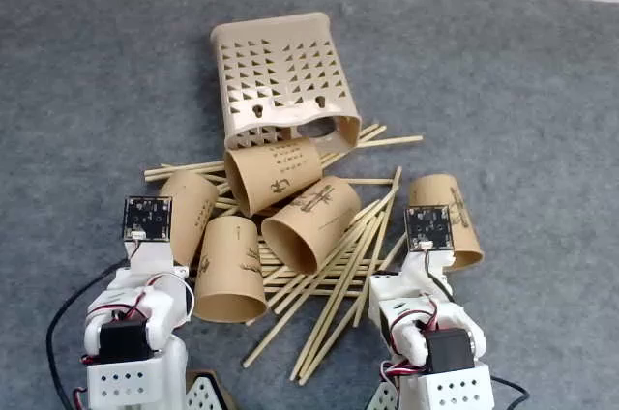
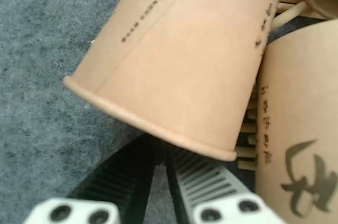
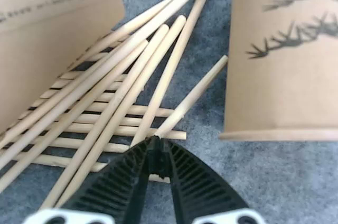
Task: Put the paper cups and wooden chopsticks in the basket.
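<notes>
Beside the tipped basket (image 1: 282,72), paper cups (image 1: 308,219) and wooden chopsticks (image 1: 338,277) lie heaped, apparently unsorted, so the left gripper (image 2: 161,152) and right gripper (image 3: 154,152) hover closed and empty.

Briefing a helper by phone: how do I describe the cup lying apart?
Find the basket at the far side of the grey mat. In front of it lies a heap of chopsticks and cups. The cup lies right of that heap, touching no other cup.
</notes>
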